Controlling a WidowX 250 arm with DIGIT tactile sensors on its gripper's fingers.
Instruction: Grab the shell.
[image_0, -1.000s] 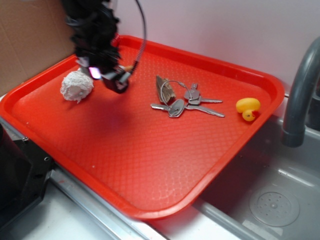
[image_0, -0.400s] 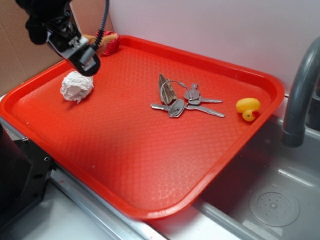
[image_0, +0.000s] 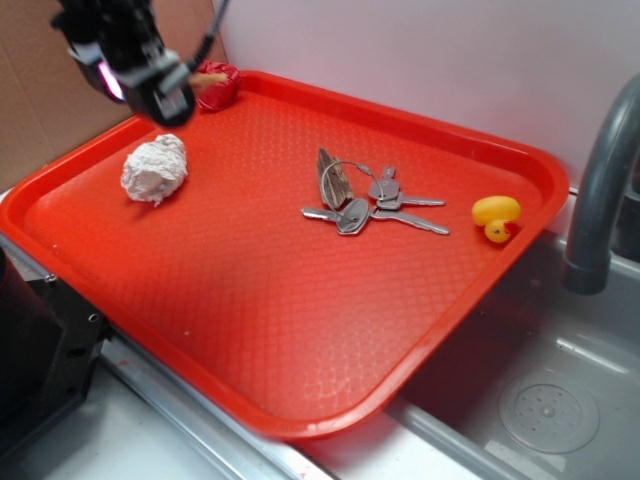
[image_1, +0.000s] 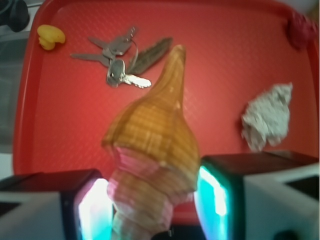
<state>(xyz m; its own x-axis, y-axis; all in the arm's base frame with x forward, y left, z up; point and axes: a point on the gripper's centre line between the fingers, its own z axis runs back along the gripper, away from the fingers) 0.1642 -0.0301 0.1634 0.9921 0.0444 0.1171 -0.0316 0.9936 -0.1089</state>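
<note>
Shell (image_1: 152, 150): you see it best from the wrist, pinched in the pincer (image_1: 150, 200) above the tray (image_1: 65, 130), tail pointing forward.
Look: tan-orange, ridged, pink-lit base.
Exterior: your pincer (image_0: 150, 85) hangs over the tray's (image_0: 300, 330) far-left corner; the shell is partly hidden there.
Hard to read: red lump (image_0: 218, 85) at the rim, blurred.

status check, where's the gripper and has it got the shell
Gripper shut on shell, raised over the tray's back-left corner. Shell's pointed tail sticks out past the fingers. Paper wad, keys, duck lie below on tray; nothing obstructing.
</note>
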